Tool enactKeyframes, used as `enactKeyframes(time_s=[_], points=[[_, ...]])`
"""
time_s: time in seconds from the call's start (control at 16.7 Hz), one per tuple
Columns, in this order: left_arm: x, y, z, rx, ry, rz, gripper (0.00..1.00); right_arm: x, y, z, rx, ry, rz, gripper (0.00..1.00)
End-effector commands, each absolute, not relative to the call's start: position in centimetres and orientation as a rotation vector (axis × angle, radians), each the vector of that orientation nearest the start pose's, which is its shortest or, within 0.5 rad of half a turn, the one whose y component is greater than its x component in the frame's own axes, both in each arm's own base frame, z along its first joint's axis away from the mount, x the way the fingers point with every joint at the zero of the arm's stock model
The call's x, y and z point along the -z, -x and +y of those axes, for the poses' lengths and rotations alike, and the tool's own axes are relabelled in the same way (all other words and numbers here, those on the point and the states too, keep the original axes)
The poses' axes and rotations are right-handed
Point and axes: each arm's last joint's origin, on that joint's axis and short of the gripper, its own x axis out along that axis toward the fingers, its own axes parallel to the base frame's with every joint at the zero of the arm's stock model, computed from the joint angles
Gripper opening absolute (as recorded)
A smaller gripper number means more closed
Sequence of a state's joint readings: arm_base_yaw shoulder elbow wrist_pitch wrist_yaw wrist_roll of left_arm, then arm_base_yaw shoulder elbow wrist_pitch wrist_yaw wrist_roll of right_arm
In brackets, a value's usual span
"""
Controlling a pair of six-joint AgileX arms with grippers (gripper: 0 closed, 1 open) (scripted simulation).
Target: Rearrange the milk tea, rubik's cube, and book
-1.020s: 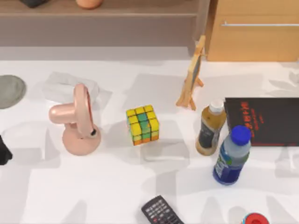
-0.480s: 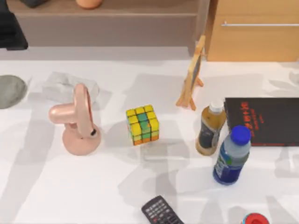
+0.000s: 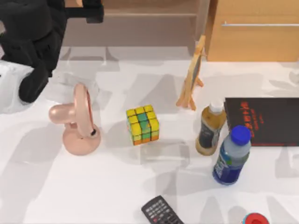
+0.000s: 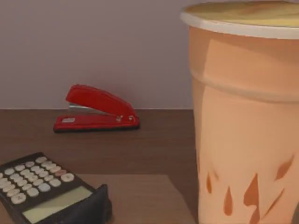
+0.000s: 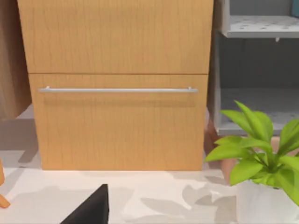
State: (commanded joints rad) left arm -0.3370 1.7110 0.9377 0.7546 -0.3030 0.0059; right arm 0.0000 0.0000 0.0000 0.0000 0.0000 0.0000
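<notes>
The rubik's cube (image 3: 142,124) stands near the middle of the table, yellow, green and orange squares showing. To its right, a small bottle of tan liquid with a white cap stands upright. The book lies on the right side of the table. My left arm (image 3: 32,42) reaches over the back left of the table, and its gripper (image 3: 88,11) is up at the wooden shelf, far from the cube. Close in front of the left wrist camera stands the milk tea, an orange cup (image 4: 245,116), on that shelf.
A pink desk fan (image 3: 77,121) stands left of the cube. A wooden easel (image 3: 191,77), a blue-capped bottle (image 3: 232,156) and the flat black book with red lettering (image 3: 264,121) crowd the right side. A remote (image 3: 161,212) lies at the front edge. A red stapler (image 4: 96,109) and calculator (image 4: 42,186) sit on the shelf.
My left arm has swung from the table's left edge up and inward over the back left, toward the shelf. The cube, the bottles and the other things have not moved.
</notes>
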Motion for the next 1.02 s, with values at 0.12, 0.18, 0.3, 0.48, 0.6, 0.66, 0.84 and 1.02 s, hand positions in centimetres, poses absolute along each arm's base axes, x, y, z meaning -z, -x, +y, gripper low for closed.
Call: enactKeyframes(time_s=[0.12,0.18,0.3,0.48,0.6,0.66,0.84,1.02], points=[[-21.9,-37.5,-12.8,0.022,0.006,0.014,1.0,-16.0,-10.6,-0.1,0.0,0.0,0.0,1.0],[-21.5,-38.1,-13.3,0.024,0.008,0.009,1.0,-16.0,-10.6,-0.1,0.0,0.0,0.0,1.0],[-21.1,-38.6,-13.9,0.026,0.011,0.0,1.0,-16.0,-10.6,-0.1,0.0,0.0,0.0,1.0],[-21.1,-38.7,-14.0,0.026,0.011,-0.001,1.0,-16.0,-10.6,-0.1,0.0,0.0,0.0,1.0],[-21.0,-38.6,-13.8,0.023,0.01,0.003,1.0,-16.0,-10.6,-0.1,0.0,0.0,0.0,1.0],[-21.0,-38.7,-13.8,0.023,0.01,0.003,1.0,-16.0,-10.6,-0.1,0.0,0.0,0.0,1.0],[-21.1,-40.1,-14.0,0.026,0.011,0.0,1.0,-16.0,-10.6,-0.1,0.0,0.0,0.0,1.0],[-21.1,-42.6,-14.3,0.026,0.011,-0.001,1.0,-16.0,-10.6,-0.1,0.0,0.0,0.0,1.0]])
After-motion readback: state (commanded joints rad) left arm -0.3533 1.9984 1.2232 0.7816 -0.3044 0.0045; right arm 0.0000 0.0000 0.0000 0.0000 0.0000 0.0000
